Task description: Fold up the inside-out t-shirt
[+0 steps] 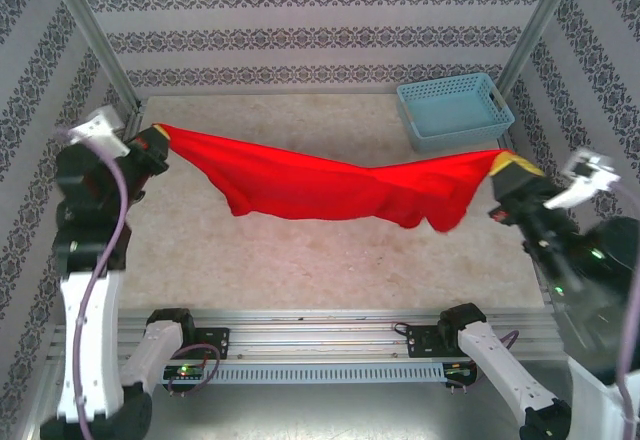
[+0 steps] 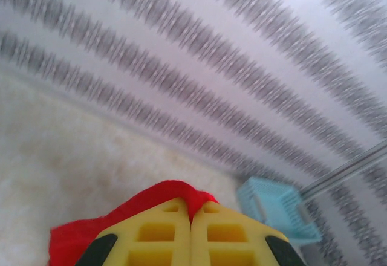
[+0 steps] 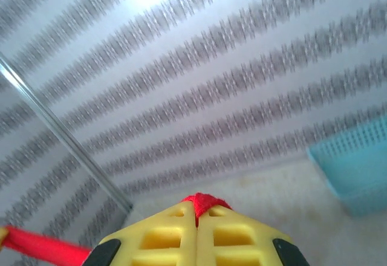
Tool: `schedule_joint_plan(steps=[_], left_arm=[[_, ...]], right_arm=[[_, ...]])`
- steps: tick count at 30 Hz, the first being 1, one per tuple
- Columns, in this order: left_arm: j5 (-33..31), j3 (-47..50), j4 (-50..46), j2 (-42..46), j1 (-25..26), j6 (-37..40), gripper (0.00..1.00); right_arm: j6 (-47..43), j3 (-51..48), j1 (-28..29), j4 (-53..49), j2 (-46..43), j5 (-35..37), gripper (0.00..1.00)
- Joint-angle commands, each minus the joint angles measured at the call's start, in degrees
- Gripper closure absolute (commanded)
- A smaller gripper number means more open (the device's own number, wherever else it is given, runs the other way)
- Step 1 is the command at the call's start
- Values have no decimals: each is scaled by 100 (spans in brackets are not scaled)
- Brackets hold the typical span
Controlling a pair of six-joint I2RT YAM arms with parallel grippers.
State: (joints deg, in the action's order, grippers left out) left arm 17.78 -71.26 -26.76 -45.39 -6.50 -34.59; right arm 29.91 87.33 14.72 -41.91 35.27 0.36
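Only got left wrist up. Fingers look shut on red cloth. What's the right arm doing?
Observer: The right gripper is shut on the other end of the t-shirt.
Operator: Shirt off the table?
Observer: It hangs between the left gripper and the right one and sags in the middle. I cannot tell whether the lowest fold touches the table.
Operator: Where's the basket relative to that?
Observer: The basket sits in the far right corner, beyond the right gripper.
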Motion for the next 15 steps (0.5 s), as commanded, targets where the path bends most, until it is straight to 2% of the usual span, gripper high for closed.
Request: schedule_joint_plan(steps=[1, 4, 7, 13, 15], left_arm=[[-242, -105, 600, 247, -88, -41, 100], [-153, -327, 463, -82, -88, 68, 100], [28, -626, 139, -831, -88, 136, 100], [141, -2140, -1310, -3327, -88, 318, 100], [-94, -2640, -1587, -4079, -88, 304, 100]], right_arm=[[-287, 669, -51, -86, 83, 431, 100], [-447, 1110, -31, -11, 295, 524, 100], [-613, 1263, -8, 96, 688, 596, 100], [-1000, 1286, -34, 632, 1860, 870, 100], [-1020, 1345, -206, 858, 2455, 752, 100]])
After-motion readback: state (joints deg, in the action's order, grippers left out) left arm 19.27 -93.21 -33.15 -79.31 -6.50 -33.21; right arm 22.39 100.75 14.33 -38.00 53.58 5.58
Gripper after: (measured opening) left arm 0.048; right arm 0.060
